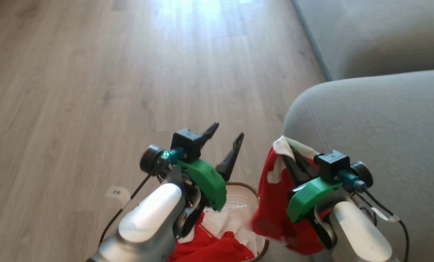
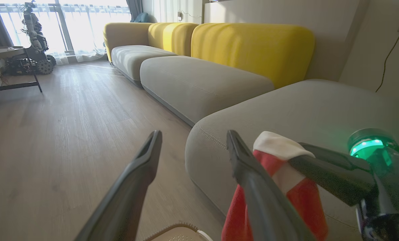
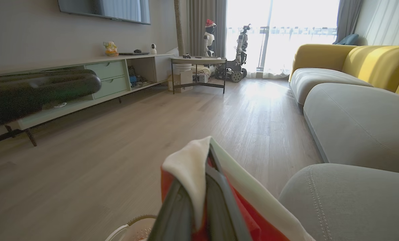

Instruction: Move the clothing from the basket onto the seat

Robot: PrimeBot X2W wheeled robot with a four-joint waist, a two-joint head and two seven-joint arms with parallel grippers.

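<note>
Cream perforated plastic basket (image 1: 254,192), brown rim: red-and-white soft garments (image 1: 209,251) inside. Left gripper (image 1: 228,131) above it, fingers wide, empty. Right gripper (image 1: 293,154) fingers pinched on a hanging red-white garment (image 1: 271,203) just beside the grey fabric sofa seat (image 1: 377,138). Pale tag (image 1: 117,192), writing unreadable.

Pale wood-plank floor (image 1: 93,91), ahead and left: open passage. Large rounded grey fabric sofa cushion (image 1: 384,120) bounds the right; its top is bare.
</note>
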